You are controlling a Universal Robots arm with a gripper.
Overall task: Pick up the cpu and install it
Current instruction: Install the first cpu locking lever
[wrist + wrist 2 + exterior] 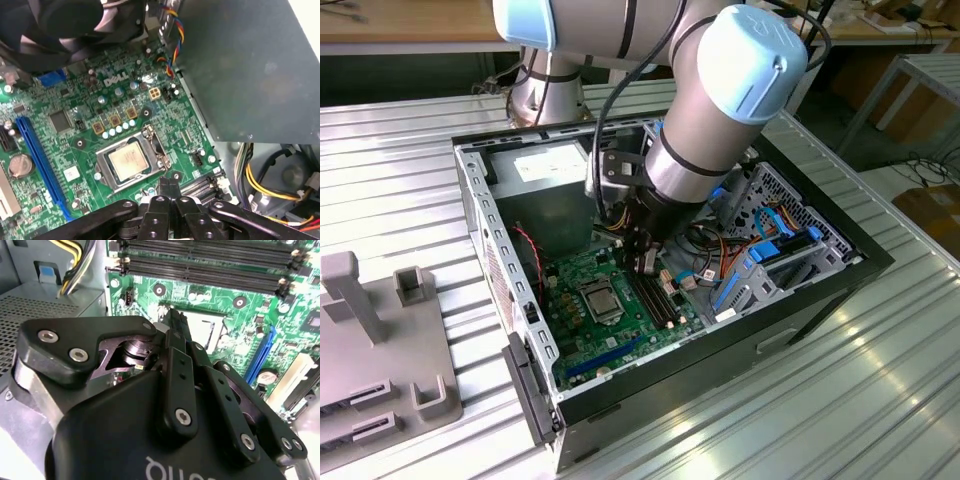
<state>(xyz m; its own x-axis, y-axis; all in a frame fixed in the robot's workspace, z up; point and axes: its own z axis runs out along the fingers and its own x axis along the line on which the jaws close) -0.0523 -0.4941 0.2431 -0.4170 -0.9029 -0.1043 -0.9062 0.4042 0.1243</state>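
1. Nearest the first wrist view's lens, the claw (169, 187) has its two black fingers pressed together, clenched on nothing.
2. Just beyond the fingertips lies the cpu (128, 159), flat inside the metal-framed socket (131, 162), its pale metal top facing up.
3. Claw and cpu are near each other but apart; the fingertips hang beside the socket's edge, not over the chip.
4. Around the socket spreads the green board (75, 150), with a long blue slot (42, 167) to one side and a round coin battery (19, 165) near that slot.
5. Farther off, a black fan (75, 25) sits at the board's edge, and a grey metal box (250, 70) stands beside the board.
6. From the exterior view, the arm (720, 100) reaches down into the open computer case (820, 290), the claw (645, 262) low over the board, just to that view's right of the cpu (597, 297).
7. The case rests on a ribbed metal desk (400, 190), with a grey plastic stand (380, 350) at that view's left.
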